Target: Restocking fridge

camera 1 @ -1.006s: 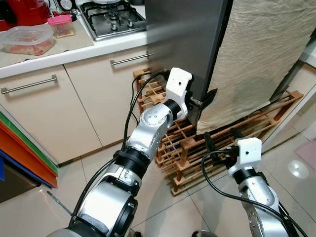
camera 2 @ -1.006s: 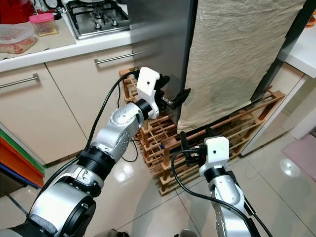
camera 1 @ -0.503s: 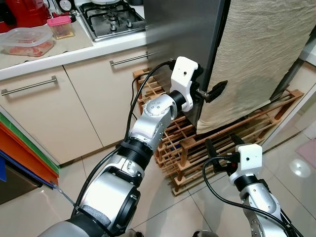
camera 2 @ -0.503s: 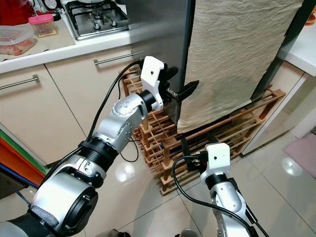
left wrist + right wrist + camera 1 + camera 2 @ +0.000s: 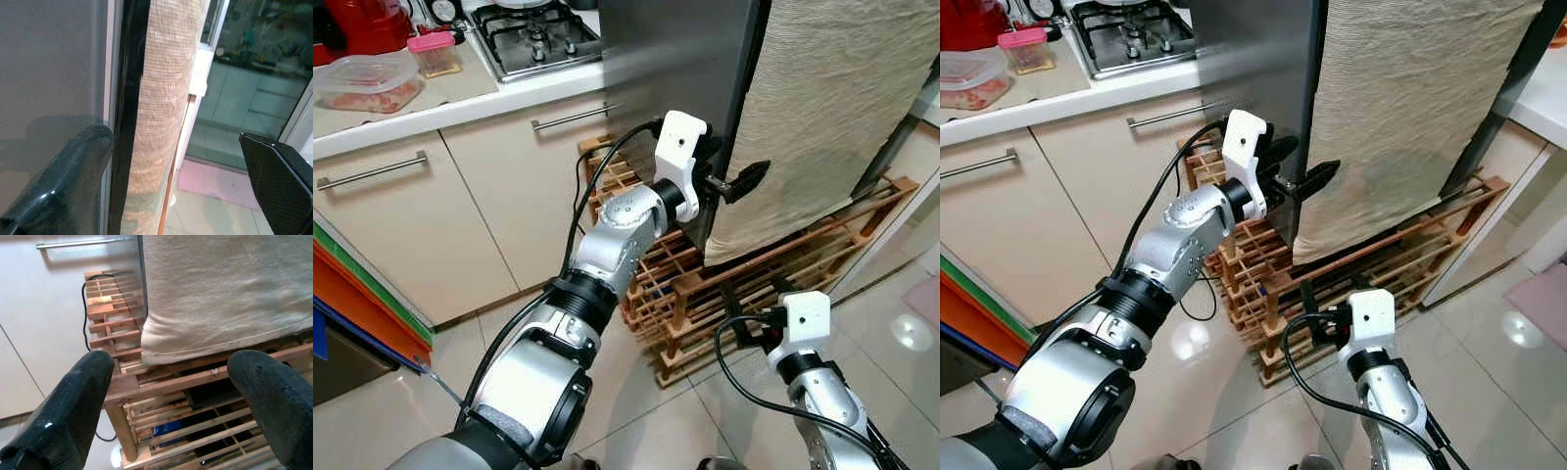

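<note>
Left gripper (image 5: 729, 176), jaws apart, straddles the fridge door's (image 5: 690, 69) upright edge; right gripper (image 5: 754, 304), also apart, hangs lower.

No readable text, labels, brands, nos. or signs anywhere.
</note>
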You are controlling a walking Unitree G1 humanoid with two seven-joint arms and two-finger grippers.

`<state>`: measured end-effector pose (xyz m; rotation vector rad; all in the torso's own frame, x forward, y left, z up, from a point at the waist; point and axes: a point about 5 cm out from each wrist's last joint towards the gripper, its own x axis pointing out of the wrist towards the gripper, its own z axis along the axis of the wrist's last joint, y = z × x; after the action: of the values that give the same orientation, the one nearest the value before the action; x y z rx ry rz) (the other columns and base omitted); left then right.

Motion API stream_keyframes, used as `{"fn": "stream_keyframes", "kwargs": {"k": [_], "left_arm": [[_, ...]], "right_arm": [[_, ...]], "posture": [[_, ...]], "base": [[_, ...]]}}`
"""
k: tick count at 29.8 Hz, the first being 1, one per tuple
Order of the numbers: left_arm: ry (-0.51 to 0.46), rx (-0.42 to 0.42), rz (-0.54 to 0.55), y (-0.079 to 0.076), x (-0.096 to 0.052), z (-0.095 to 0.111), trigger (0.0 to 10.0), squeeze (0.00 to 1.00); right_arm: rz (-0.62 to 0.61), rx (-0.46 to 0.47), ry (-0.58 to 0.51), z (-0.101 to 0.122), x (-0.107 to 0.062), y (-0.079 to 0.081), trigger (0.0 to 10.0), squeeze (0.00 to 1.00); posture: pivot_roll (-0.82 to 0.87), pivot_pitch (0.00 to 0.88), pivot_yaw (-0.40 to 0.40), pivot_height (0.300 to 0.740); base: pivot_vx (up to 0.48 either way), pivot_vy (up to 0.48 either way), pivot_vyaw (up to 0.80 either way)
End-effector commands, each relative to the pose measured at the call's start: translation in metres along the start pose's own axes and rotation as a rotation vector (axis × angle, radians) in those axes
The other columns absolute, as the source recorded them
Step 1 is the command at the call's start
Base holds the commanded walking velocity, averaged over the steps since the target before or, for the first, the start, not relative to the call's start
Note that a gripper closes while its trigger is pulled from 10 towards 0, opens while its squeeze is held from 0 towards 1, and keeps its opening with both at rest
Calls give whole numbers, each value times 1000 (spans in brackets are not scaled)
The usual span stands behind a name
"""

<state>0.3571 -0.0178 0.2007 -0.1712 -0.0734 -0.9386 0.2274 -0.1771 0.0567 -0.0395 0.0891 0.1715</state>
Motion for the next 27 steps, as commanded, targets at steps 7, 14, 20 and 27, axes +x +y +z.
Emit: {"fn": "stream_keyframes", "kwargs": {"k": [7, 14, 20, 27], "left_arm": [[-50, -69, -191, -69, 40, 10, 10000, 0], [-41, -65, -195, -71, 42, 8, 10000, 0], [-36, -64, -205, -74, 43, 6, 10000, 0], [-19, -55, -224, -80, 45, 1, 10000, 0]], "right_arm": [[1, -2, -13, -1, 2, -1, 10000, 0], [0, -4, -17, -2, 1, 0, 10000, 0], [-1, -5, -24, 0, 0, 1, 10000, 0], [-7, -10, -32, 2, -1, 2, 10000, 0]], "posture": [[-197, 60, 94, 740], [-198, 67, 101, 740], [-203, 74, 109, 740], [-211, 79, 120, 740]], "base": [[0, 0, 0], [0, 0, 0], [0, 0, 0], [0, 0, 0]]}}
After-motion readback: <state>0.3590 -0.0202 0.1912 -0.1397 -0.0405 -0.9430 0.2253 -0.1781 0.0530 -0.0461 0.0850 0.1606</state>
